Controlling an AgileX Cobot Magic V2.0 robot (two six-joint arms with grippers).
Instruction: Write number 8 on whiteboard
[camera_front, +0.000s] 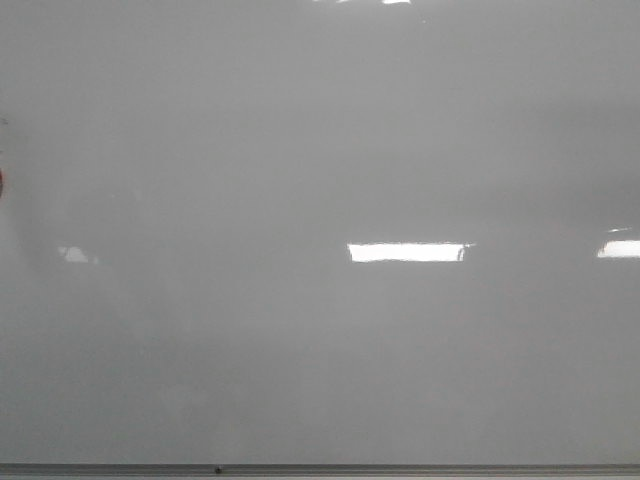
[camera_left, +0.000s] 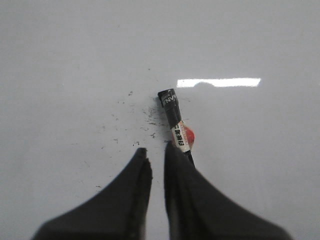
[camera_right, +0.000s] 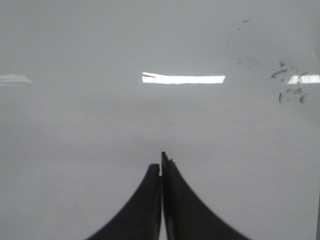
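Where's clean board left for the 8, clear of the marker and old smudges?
In the front view the whiteboard is bare from top down to its bottom frame. Crowded: the marker lying ahead of the left claw among ink specks; faint smudges off the right claw.

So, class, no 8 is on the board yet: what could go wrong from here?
The marker lies beside the left claw, outside its narrow gap; closing now may miss it or nudge it away.
Its far end looks capped, so strokes may leave no line.
Dark smudges on the whiteboard could muddle a fresh 8.
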